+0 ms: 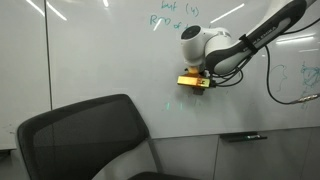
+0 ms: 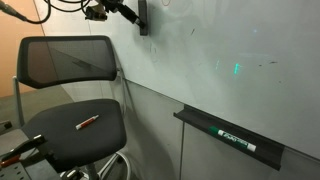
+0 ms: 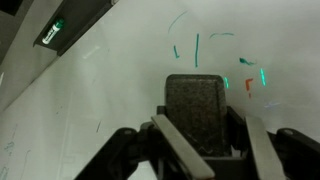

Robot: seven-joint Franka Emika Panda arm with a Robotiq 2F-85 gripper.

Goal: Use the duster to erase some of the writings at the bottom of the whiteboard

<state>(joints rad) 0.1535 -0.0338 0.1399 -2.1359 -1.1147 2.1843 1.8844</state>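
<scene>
Wrist view: duster (image 3: pixel 196 105) between jaws

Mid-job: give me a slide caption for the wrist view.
Gripper holds the duster at the whiteboard, teal writings just ahead.

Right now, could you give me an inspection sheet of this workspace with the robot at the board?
Surface: glossy whiteboard, green words near its top.
Job's things: duster held at the board; faint teal writings just ahead of it.
Clutter: marker on the ledge; red pen on the black chair.
Grippers: gripper shut on the duster.
Cables: black cable hanging in a loop.
Surroundings: black chair before the board.
</scene>
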